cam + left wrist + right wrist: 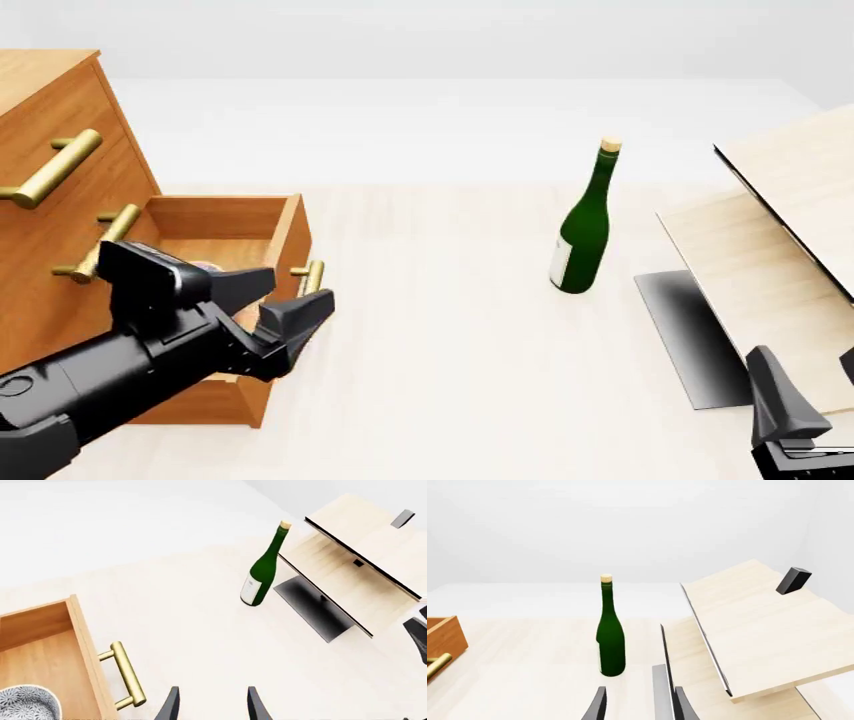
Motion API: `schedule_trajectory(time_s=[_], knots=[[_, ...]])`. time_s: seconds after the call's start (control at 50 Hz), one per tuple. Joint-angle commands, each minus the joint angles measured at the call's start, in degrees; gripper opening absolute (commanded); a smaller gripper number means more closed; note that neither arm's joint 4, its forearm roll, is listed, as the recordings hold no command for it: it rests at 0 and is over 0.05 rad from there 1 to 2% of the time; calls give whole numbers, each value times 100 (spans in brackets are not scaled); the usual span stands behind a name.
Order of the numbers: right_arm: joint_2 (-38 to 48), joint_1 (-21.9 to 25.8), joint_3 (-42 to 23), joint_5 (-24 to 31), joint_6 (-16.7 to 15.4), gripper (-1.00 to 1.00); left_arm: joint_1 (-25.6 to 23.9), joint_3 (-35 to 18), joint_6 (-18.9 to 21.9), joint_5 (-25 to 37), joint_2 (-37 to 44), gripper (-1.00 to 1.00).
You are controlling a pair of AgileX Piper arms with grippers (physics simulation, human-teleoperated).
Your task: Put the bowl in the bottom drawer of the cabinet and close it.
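The bowl [23, 703] is seen lying inside the pulled-out bottom drawer [247, 235] of the cabinet [60, 120], so it seems the drawer has been left open only until it is pushed shut. The left gripper [287, 325] is held open and empty just in front of the drawer's handle [125, 675], likely so a push can be made, and the right gripper [637, 705] is held open and empty too, far off by the boards [760, 630]. One bowl, one green bottle [585, 225], two grippers and three brass handles can be counted.

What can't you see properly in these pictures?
- The bowl: left wrist view, cut off by the picture edge; front view, hidden behind the left gripper.
- The right gripper: front view, cut off at the corner.
- The cabinet: front view, left side runs out of frame.
- The bottom drawer: partly blocked by the left arm.
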Motion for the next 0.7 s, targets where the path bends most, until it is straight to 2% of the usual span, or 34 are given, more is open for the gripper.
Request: schedule_trajectory(time_s=[0.02,0.7], knots=[[0,0,0,0,0,100,-135,67,-309,-142,223,100],[1,-1,0,0,0,100,-152,253,-1046,-735,1270,100]])
